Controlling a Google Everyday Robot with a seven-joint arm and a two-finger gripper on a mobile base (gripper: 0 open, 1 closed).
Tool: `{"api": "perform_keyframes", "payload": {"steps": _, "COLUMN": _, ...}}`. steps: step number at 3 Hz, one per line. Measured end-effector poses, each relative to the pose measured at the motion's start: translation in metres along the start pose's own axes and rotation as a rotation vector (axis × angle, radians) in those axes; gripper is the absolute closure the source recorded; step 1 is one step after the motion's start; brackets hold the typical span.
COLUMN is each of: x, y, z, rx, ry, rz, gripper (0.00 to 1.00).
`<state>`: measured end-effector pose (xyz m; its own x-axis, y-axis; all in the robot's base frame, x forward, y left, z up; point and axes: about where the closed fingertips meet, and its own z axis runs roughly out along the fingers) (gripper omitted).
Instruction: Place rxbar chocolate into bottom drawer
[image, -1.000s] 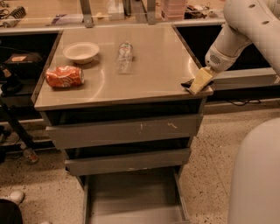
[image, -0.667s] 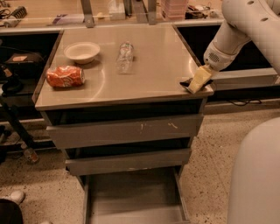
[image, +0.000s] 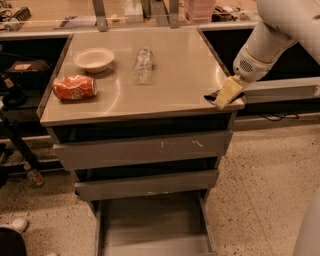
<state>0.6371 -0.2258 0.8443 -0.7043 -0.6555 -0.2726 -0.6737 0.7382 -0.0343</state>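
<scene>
- One gripper (image: 226, 95), cream-coloured and wedge-shaped, sits at the front right corner of the cabinet top (image: 175, 80), which is smooth and dully shiny.
- One rxbar chocolate (image: 210, 96), flat and dark, is at that corner and pokes out beside the gripper; I cannot tell whether the gripper has hold of it.
- Three grey metal drawers: two upper drawers (image: 142, 150) with plain fronts, and one bottom drawer (image: 150, 222) pulled out, a shallow tray with a flat floor.
- One round pale bowl (image: 93, 59).
- One clear plastic bottle (image: 143, 65), lying down.
- One crushed orange can (image: 75, 87).
</scene>
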Motion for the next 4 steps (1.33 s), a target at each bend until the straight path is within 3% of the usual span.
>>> {"api": "perform_keyframes", "payload": {"steps": 1, "x": 0.015, "y": 0.018, "z": -0.008, "rx": -0.018, "ry": -0.015, "rz": -0.002, "gripper": 1.00}}
{"api": "perform_keyframes", "payload": {"steps": 2, "x": 0.050, "y": 0.050, "z": -0.019, "rx": -0.027, "ry": -0.004, "rz": 0.032, "gripper": 1.00}}
{"api": "perform_keyframes", "payload": {"steps": 3, "x": 0.093, "y": 0.086, "z": -0.006, "rx": -0.051, "ry": 0.097, "rz": 0.094, "gripper": 1.00}}
{"api": "perform_keyframes", "payload": {"steps": 4, "x": 0.101, "y": 0.091, "z": 0.002, "rx": -0.062, "ry": 0.119, "rz": 0.100, "gripper": 1.00}}
